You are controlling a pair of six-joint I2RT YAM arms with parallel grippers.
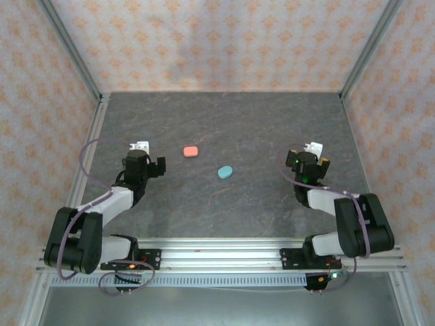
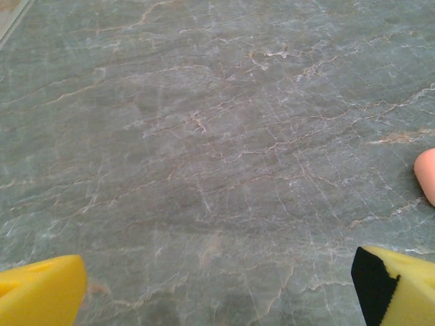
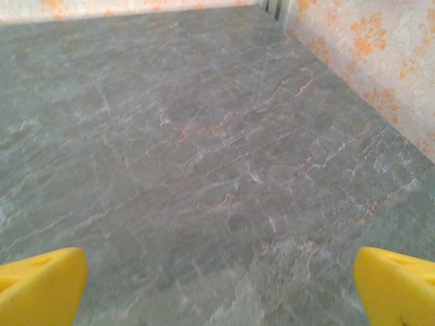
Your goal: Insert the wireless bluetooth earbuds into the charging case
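Charging case, salmon-pink (image 1: 191,151): lies flat on the grey table (image 1: 272,122), lid down as far as the overhead view shows. The teal charging case (image 1: 225,172) lies near it, at 4 o'clock from the pink one, about mid-table; the two are apart. It cannot be told whether any wireless bluetooth earbuds are inside the cases.

Handling (judgement): both cases look like small, light, hard plastic ovals with smooth rounded flanks, so they are likely to slip or skate under a glancing touch. Take hold across the short axis, pads square on the two long flanks, low on the body so the lid stays free.

The left gripper (image 1: 141,147) sits at 9 o'clock from the pink case, jaws wide and empty. The right gripper (image 1: 314,147) sits well off at 3 o'clock from the teal case, also wide and empty.

View differences: the overhead view gives both cases and both arms. The left wrist view catches a pink rounded edge at 3 o'clock of its frame. The right wrist view shows bare table and the patterned wall (image 3: 380,68).
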